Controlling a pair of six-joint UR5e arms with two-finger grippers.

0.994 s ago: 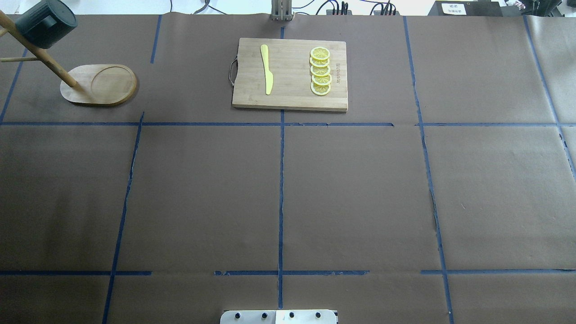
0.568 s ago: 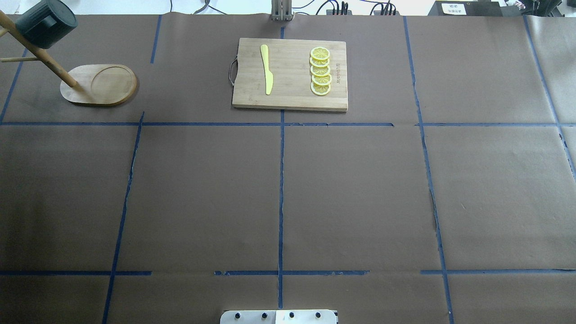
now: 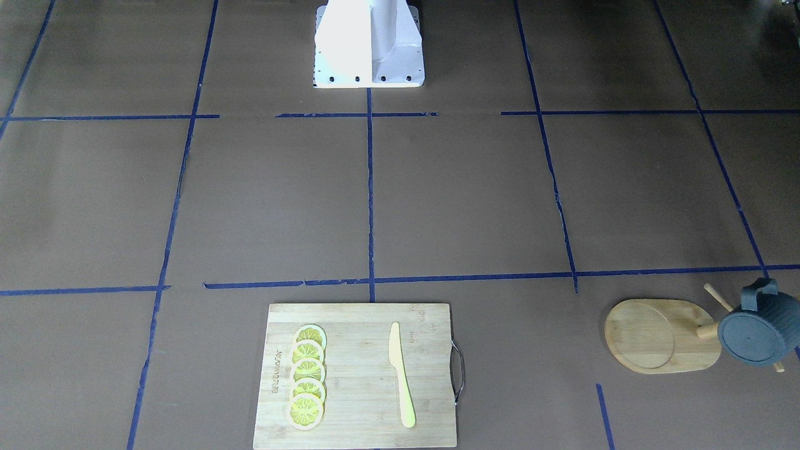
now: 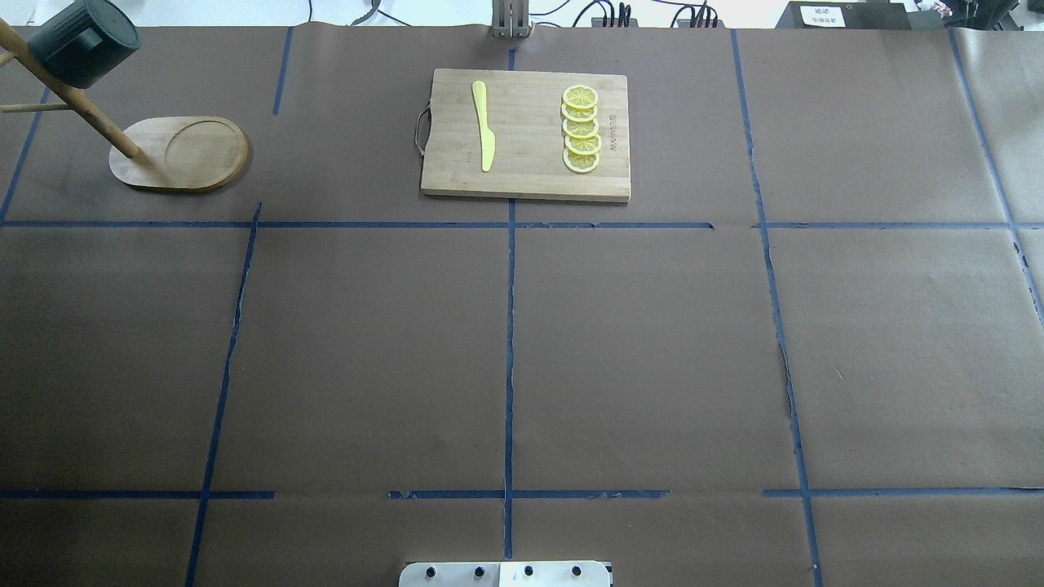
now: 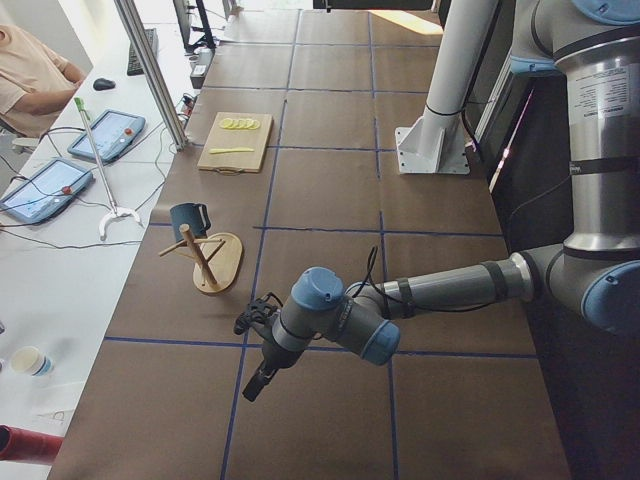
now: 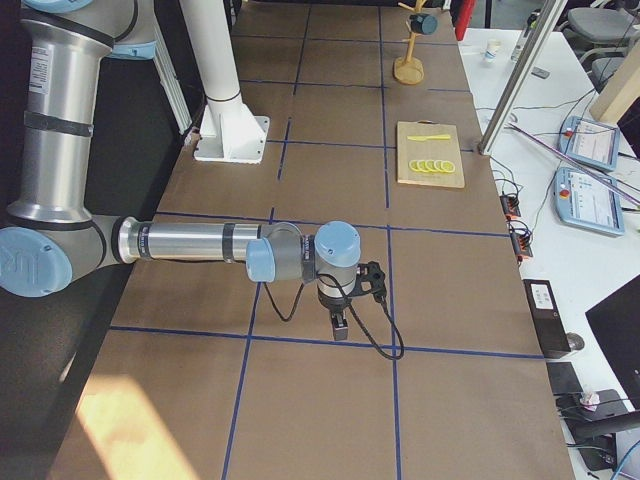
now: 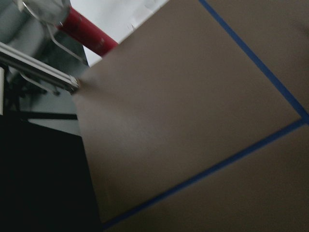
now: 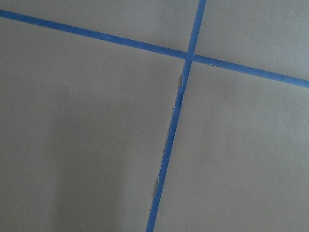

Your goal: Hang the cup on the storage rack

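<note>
The dark blue-grey ribbed cup (image 4: 81,42) hangs by its handle on a peg of the bamboo storage rack (image 4: 188,155) at the table's far left corner. In the front-facing view the cup (image 3: 758,331) shows its flat bottom beside the rack's oval base (image 3: 656,334). The cup (image 5: 187,217) and the rack (image 5: 215,262) also show in the left view. No gripper touches them. My left gripper (image 5: 258,382) shows only in the left view, well above the table and short of the rack. My right gripper (image 6: 340,325) shows only in the right view, far from the rack. I cannot tell whether either is open or shut.
A bamboo cutting board (image 4: 530,175) at the far middle carries a yellow knife (image 4: 484,126) and a row of lemon slices (image 4: 581,129). The robot's white base (image 3: 369,44) stands at the near edge. The right wrist view shows only brown paper and blue tape.
</note>
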